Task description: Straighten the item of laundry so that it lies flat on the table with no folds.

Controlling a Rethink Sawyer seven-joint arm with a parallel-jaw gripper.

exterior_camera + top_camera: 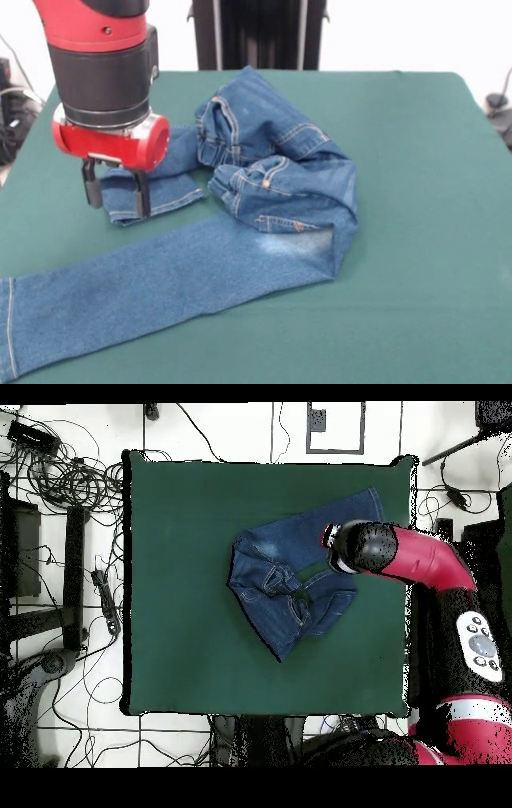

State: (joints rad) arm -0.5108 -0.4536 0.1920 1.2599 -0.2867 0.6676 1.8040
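The gripper (118, 194) is hovering with fingers apart, gripping nothing, over the crumpled jeans' (264, 172) outstretched leg.

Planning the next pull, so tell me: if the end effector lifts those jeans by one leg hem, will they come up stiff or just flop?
The jeans will likely flop: they already lie bunched in soft folds. One leg lies flat under the end effector, so lifting there probably drags the pile along. Denim on the felt-like table may grip rather than slide.
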